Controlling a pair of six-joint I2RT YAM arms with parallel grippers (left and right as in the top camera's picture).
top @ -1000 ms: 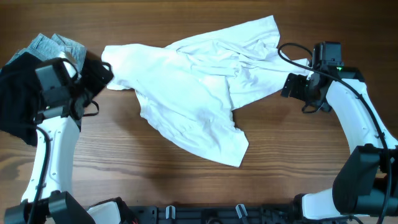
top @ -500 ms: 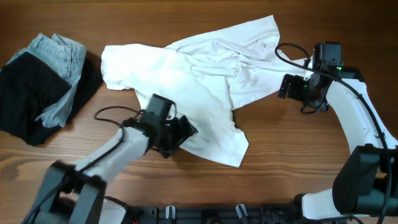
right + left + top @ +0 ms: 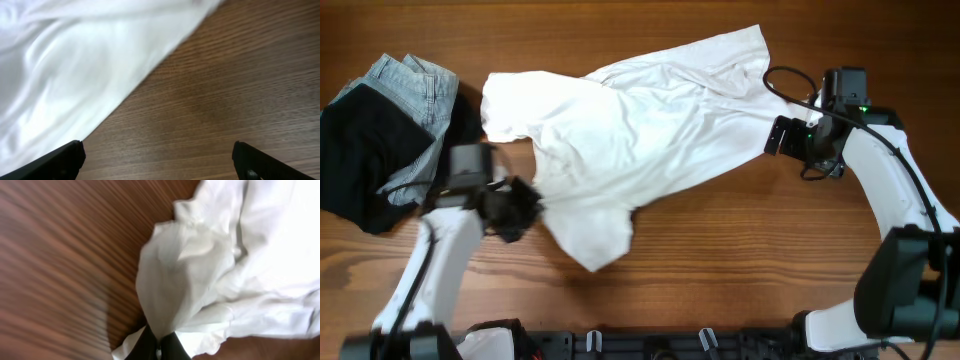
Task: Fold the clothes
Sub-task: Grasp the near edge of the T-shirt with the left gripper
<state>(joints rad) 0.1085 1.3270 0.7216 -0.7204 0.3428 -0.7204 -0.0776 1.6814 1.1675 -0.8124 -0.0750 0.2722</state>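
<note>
Our left gripper's jaws pinch the white T-shirt at bottom centre; our right gripper's jaws are spread above bare desk.

Overhead view. 1 white T-shirt lies spread and creased across the middle of the wooden table, stretching from an upper-right corner to a hanging lobe at lower left. The left gripper meets the shirt's left edge just above that lobe; this arm is blurred, so the set of its jaws cannot be read. The right gripper sits at the shirt's right edge, a black cable looping above it. At far left, a black garment overlaps a crumpled light-blue denim piece, just beside the shirt's left end.
</note>
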